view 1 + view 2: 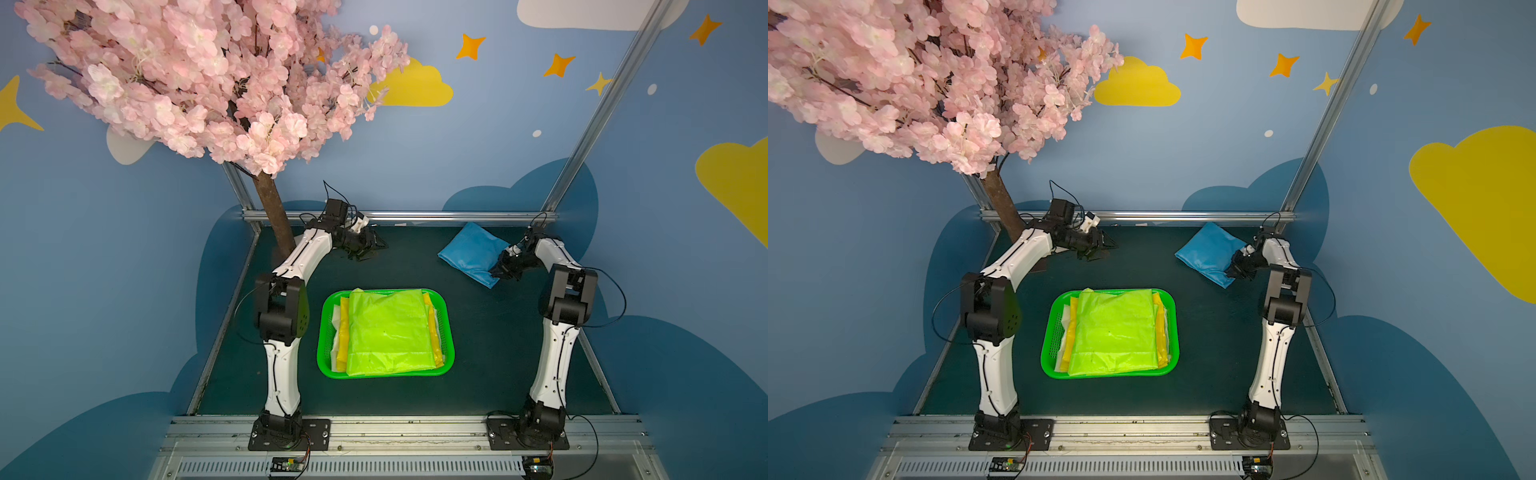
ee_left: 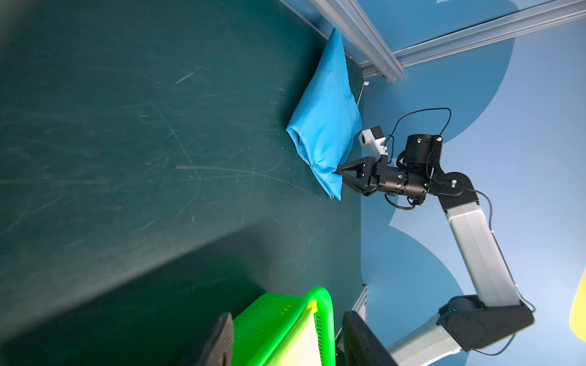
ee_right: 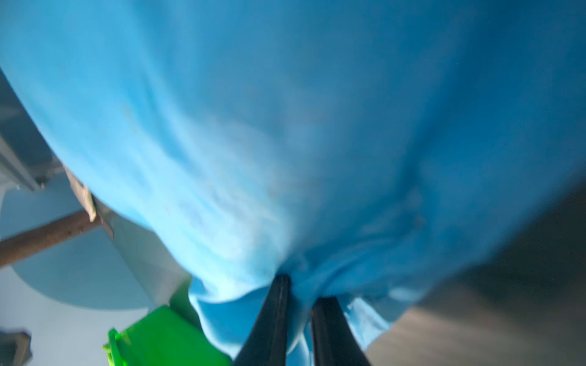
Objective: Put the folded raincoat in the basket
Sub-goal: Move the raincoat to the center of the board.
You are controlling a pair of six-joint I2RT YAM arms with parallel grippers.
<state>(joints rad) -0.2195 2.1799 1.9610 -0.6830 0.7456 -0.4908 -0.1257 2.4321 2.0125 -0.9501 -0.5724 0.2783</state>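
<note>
Right jaws tight on the blue raincoat [image 1: 467,255] — elbow high, wrist low; left jaws apart.

The dark green desk [image 1: 478,353] carries a green basket [image 1: 326,332] at its middle, a folded blue raincoat [image 1: 469,251] near its far right corner and a tree trunk [image 1: 274,216] far left.

raincoat [image 1: 467,255] behind basket [image 1: 326,332], rightward
</note>
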